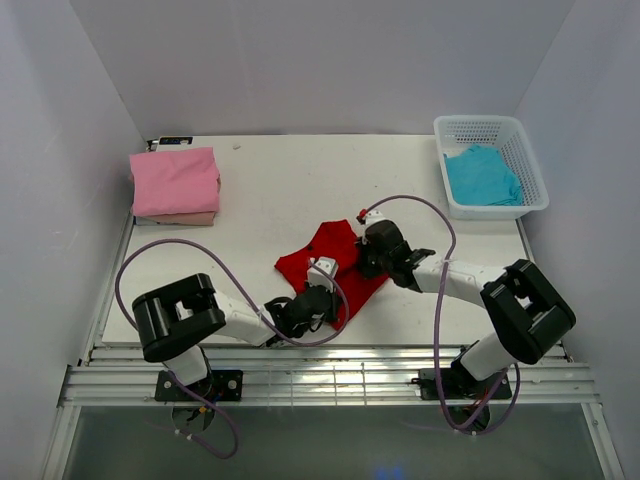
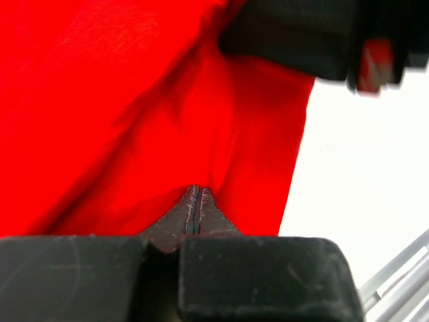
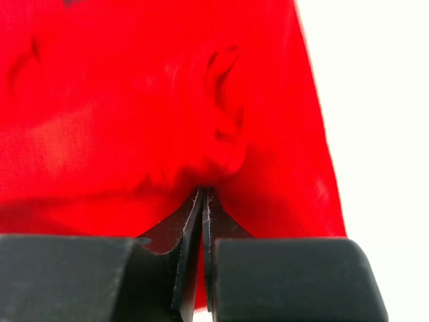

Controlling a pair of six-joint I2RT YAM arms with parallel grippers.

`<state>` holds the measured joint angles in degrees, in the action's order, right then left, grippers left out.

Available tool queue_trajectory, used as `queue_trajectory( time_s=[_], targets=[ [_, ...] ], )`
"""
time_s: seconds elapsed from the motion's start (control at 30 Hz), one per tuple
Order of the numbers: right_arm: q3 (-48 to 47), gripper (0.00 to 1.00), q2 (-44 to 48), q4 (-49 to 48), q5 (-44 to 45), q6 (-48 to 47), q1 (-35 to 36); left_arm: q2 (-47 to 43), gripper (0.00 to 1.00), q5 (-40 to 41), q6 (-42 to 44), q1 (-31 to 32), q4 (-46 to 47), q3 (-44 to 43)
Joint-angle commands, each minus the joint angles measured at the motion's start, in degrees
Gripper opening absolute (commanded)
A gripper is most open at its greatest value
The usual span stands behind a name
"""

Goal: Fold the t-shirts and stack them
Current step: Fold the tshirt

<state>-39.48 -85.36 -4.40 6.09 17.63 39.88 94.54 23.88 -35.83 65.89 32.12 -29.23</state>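
Note:
The red t-shirt (image 1: pixel 322 252) lies crumpled on the white table between the two arms. My left gripper (image 1: pixel 318 292) is at its near edge, jaws shut on the red cloth (image 2: pixel 167 134). My right gripper (image 1: pixel 368 255) is at its right side, jaws shut on a bunched fold of the red cloth (image 3: pixel 201 121). A folded pink t-shirt (image 1: pixel 175 180) lies on a folded beige one (image 1: pixel 185 218) at the back left. A turquoise t-shirt (image 1: pixel 482 175) lies in the basket.
The white lattice basket (image 1: pixel 527 160) stands at the back right. Metal rails (image 1: pixel 330 380) run along the table's near edge. Purple cables loop from both arms over the table. White walls close the back and sides.

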Motion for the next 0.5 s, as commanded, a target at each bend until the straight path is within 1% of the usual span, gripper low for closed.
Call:
queue_trajectory(
  time_s=[0.0,0.2,0.33,0.47],
  targets=[
    [-6.38,0.08,-2.60,-1.75,1.47,-1.45,0.20,0.12,0.00,-1.99,-1.25,1.87,-9.09,3.83],
    [-13.76,0.08,-9.02,-0.78,-0.46,-1.81,0.20,-0.06,0.00,-1.38,-1.96,2.67,-9.09,4.62],
    [-16.06,0.08,-12.54,-3.06,-3.62,-0.23,0.38,0.12,0.00,-1.20,-1.96,2.75,-9.09,4.54],
    [-19.22,0.08,-15.36,-4.12,-3.19,0.04,0.38,0.29,0.00,-1.38,-2.13,2.93,-9.09,4.45]
  ],
)
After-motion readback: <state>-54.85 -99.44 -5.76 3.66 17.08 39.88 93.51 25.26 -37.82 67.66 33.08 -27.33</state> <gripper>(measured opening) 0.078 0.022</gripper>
